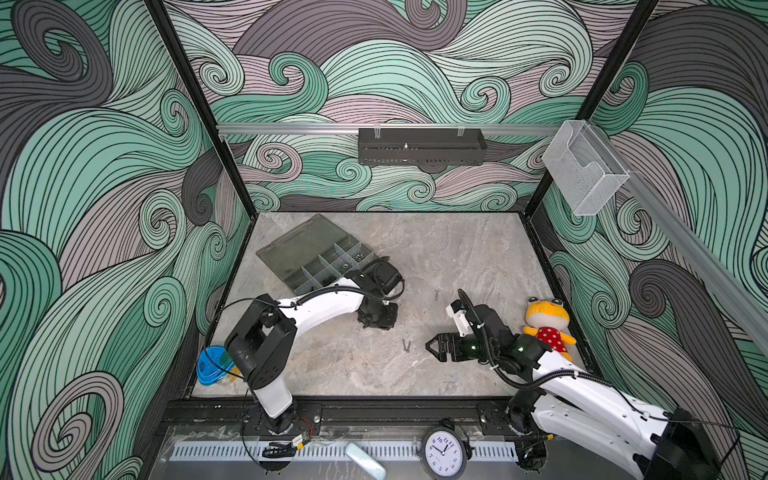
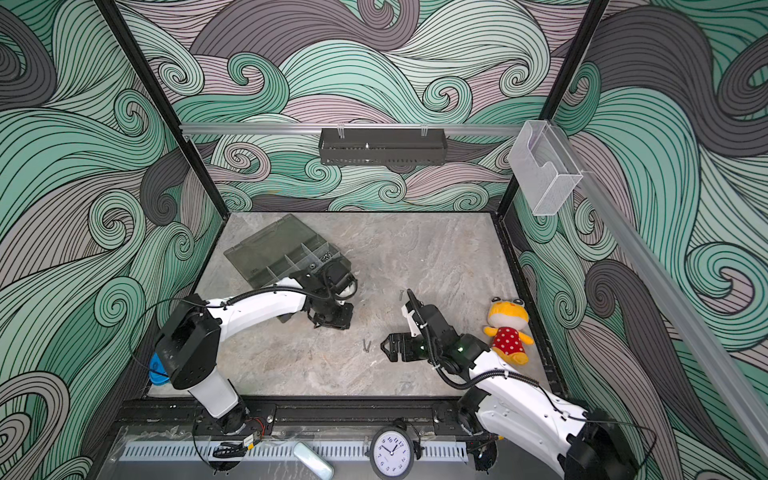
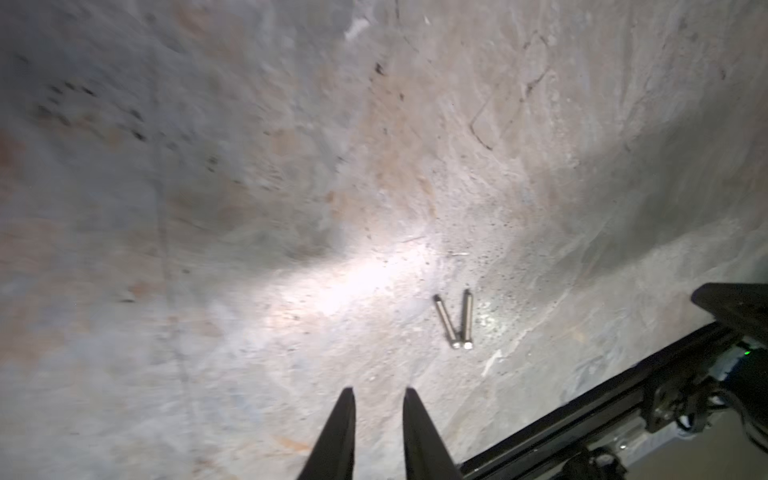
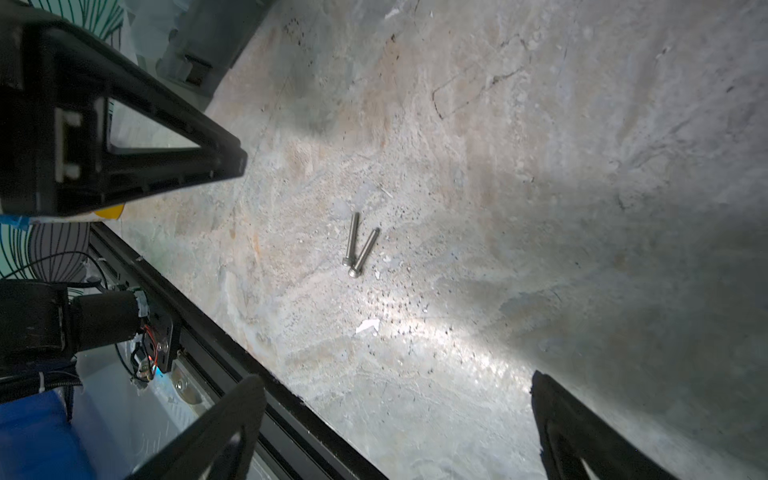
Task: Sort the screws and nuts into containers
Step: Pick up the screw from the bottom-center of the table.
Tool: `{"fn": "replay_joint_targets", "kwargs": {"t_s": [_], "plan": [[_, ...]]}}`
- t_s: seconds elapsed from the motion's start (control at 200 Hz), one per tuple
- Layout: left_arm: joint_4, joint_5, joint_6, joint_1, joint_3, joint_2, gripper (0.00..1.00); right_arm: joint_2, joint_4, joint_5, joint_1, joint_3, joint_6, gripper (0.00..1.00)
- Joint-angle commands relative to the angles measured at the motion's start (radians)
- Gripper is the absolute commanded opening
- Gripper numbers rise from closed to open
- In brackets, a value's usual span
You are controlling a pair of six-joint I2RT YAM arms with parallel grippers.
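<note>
Right wrist view: two silver screws [image 4: 359, 245] are seen lying in a V on the table [image 4: 540, 124], before the right gripper [image 4: 397, 380], spread wide and empty. The left gripper [image 3: 378, 390] is noted slightly parted, nothing held, beside the organiser box [image 1: 299, 245].

Marbled tabletop [image 1: 457, 257] with organiser box [image 1: 299, 251], loose silver screws [image 1: 406, 345], plush toy [image 1: 546, 326], blue-lidded tub [image 1: 210, 365].

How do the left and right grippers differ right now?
Left gripper jaws stand narrowly apart; right gripper jaws are spread wide. Left gripper sits near the organiser box; right gripper faces the two silver screws. Both are empty.
</note>
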Motion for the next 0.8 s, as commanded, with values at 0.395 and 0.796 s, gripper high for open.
{"fn": "replay_joint_targets", "kwargs": {"t_s": [0.395,0.796], "plan": [[-0.126,-0.119,-0.284,-0.164,0.204,0.218,0.26,-0.151,-0.095,-0.014,-0.004,-0.044,-0.037,1.00],[-0.101,-0.114,-0.317,-0.187,0.191,0.260,0.26,-0.132,-0.092,-0.033,-0.012,-0.043,-0.068,1.00]]}}
